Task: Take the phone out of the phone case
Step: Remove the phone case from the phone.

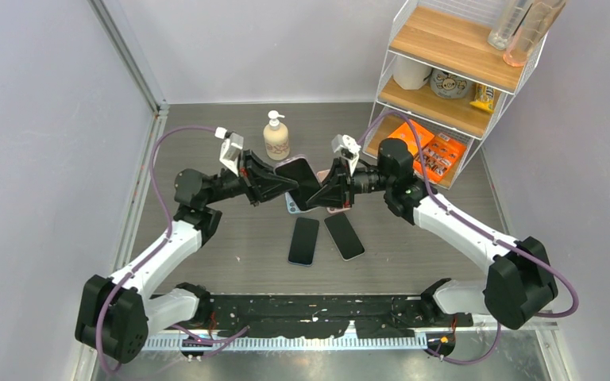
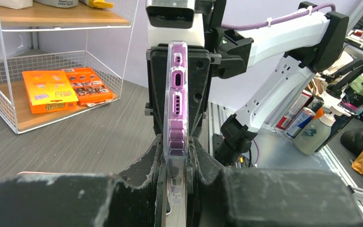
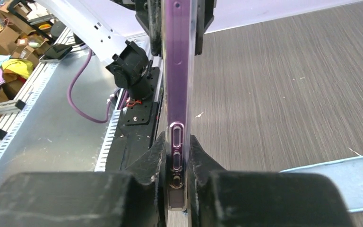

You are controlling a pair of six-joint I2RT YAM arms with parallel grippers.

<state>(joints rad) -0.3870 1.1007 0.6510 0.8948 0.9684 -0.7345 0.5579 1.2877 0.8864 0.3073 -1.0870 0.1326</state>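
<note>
A purple phone in a clear phone case (image 1: pixel 299 171) hangs in the air over the table's middle, held between both arms. My left gripper (image 1: pixel 285 185) is shut on one end of it and my right gripper (image 1: pixel 324 190) is shut on the other. In the left wrist view the cased phone (image 2: pixel 177 90) stands edge-on, with its port holes showing, and the left gripper (image 2: pixel 177 163) pinches both of its faces. In the right wrist view the phone (image 3: pixel 177 71) also stands edge-on, its side buttons inside the right gripper (image 3: pixel 177 165).
Two dark phones (image 1: pixel 303 240) (image 1: pixel 344 236) lie flat on the table below the grippers. A light blue phone (image 3: pixel 333 182) lies on the table nearby. A soap bottle (image 1: pixel 276 136) stands behind. A wire shelf (image 1: pixel 445 87) with orange boxes (image 1: pixel 435 152) fills the back right.
</note>
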